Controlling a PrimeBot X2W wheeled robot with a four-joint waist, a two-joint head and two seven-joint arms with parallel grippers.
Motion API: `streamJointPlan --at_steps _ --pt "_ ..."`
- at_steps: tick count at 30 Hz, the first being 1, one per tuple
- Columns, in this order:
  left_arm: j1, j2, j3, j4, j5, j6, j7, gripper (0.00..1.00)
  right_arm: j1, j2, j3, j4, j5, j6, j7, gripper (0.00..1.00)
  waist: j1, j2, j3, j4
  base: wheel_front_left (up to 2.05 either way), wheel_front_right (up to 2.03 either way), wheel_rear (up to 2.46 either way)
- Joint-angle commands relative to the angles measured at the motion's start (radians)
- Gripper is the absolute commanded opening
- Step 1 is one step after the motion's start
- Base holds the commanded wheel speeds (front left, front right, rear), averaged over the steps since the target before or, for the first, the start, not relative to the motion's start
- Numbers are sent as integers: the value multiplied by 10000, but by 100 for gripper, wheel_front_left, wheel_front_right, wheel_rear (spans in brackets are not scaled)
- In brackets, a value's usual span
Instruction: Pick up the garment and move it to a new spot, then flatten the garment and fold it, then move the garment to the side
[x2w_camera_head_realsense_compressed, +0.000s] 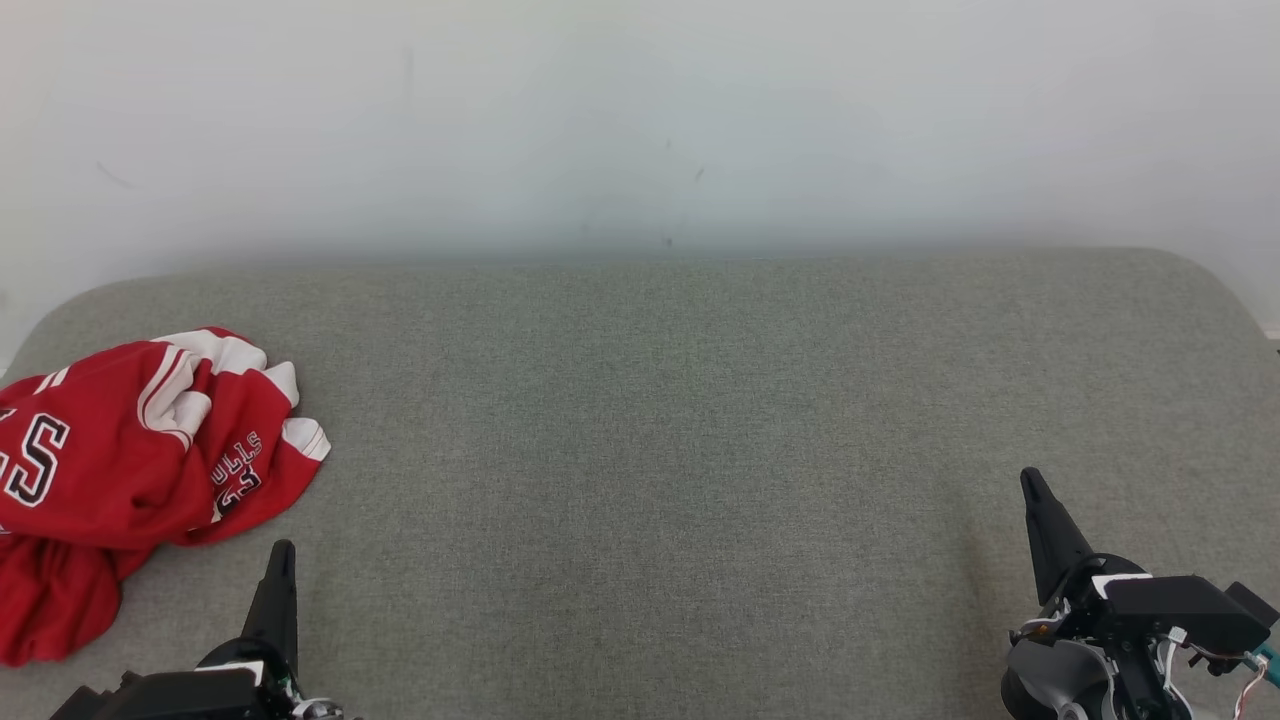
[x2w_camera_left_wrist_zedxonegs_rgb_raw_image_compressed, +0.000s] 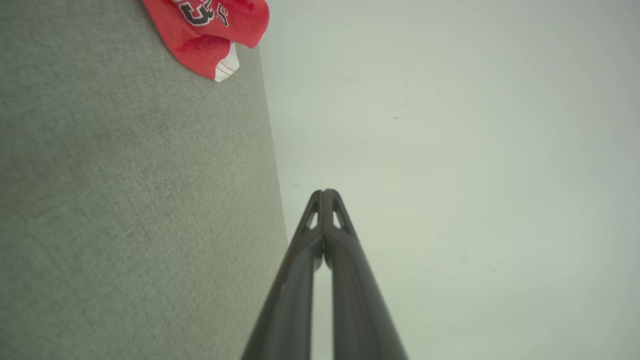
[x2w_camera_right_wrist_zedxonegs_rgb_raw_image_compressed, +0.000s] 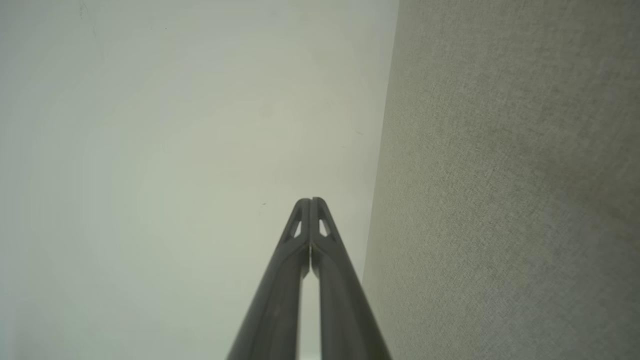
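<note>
A grey-green woven fabric surface (x2w_camera_head_realsense_compressed: 660, 430) spread across the lower head view, its far corners rounded at ten and two o'clock; a pale, plain wall (x2w_camera_head_realsense_compressed: 640, 120) rose behind it at twelve o'clock; a few small dark specks (x2w_camera_head_realsense_compressed: 699, 174) marked the wall; in the left wrist view the fabric lay at nine o'clock, the wall at three.

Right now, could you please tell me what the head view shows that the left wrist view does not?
Head view, not left wrist: the right pincer, shut, at lower right, and the bulk of the crumpled red garment at far left. Left wrist, not head: the cut-outs in the closed tips of the left pincer. Both: a white-trimmed garment edge, that pincer, the grey fabric surface, the pale wall.
</note>
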Motion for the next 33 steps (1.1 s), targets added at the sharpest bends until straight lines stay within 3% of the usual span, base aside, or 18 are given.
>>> streamJointPlan --at_steps 1,22,23,33 --pt "-87 -19 4 1 -20 -10 -8 0 -45 24 0 7 -21 -19 6 0 0 0 0 0 0 0 0" --pt "-87 -19 4 1 -19 -10 -6 0 -45 24 -2 7 -21 -19 6 0 0 0 0 0 0 0 0" --pt "3 -2 -3 10 -1 2 1 100 4 0 1 12 0 0 -2 100 0 0 0 0 0 0 0" --pt "340 -57 -116 162 -14 2 -33 100 453 25 213 253 -69 1 -257 100 0 0 -7 -5 0 0 0"
